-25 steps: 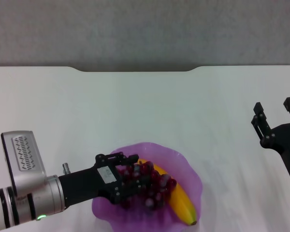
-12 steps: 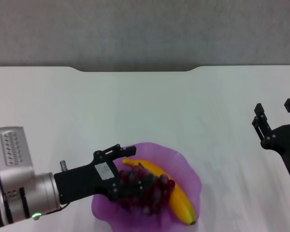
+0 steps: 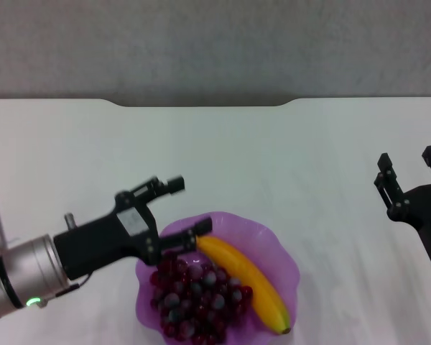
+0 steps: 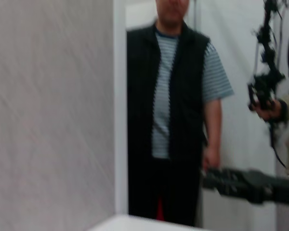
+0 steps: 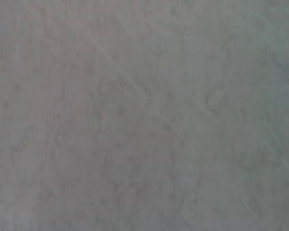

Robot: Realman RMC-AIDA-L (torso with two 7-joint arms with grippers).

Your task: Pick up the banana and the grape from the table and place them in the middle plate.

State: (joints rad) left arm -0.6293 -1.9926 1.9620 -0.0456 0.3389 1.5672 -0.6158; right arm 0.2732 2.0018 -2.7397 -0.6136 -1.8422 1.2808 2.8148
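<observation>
The purple scalloped plate sits on the white table at the near middle of the head view. The yellow banana lies in it, dark tip toward the near edge. The dark red grape bunch lies in the plate beside the banana, on its left. My left gripper is open and empty, raised above the plate's far-left rim. My right gripper is parked at the right edge, open and empty.
The table's notched far edge meets a grey wall. The left wrist view shows a standing person and a wall. The right wrist view shows only a plain grey surface.
My left gripper has let go of the grape bunch, which now lies in the plate, and has lifted and drawn back to the left with its fingers open.
</observation>
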